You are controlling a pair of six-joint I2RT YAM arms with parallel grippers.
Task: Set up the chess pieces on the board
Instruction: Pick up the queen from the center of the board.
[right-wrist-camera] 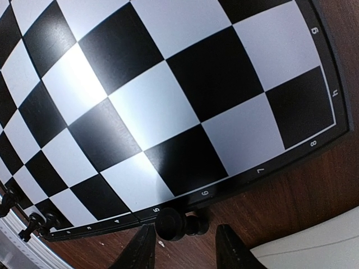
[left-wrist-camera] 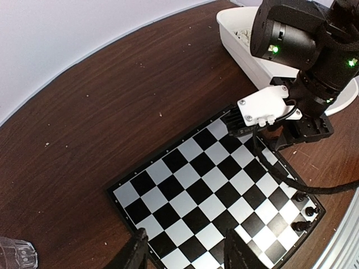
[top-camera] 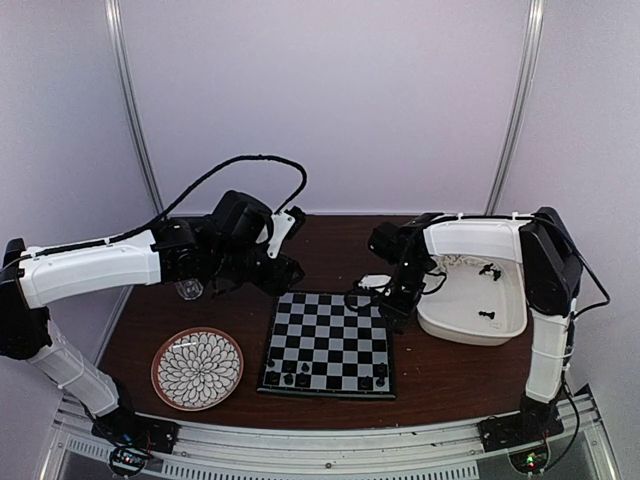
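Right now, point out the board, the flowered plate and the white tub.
board [top-camera: 330, 345], top external view, on a bare square near its middle.
flowered plate [top-camera: 197, 369], top external view, on its patterned centre.
white tub [top-camera: 472, 333], top external view, on its near wall.

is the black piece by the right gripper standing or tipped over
Tipped over: the black piece lies on its side at the rim of the board, close between the tips of the right gripper.

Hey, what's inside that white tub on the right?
At least two black chess pieces lie in the white tub. The right arm covers the end nearest the board, so anything there is hidden.
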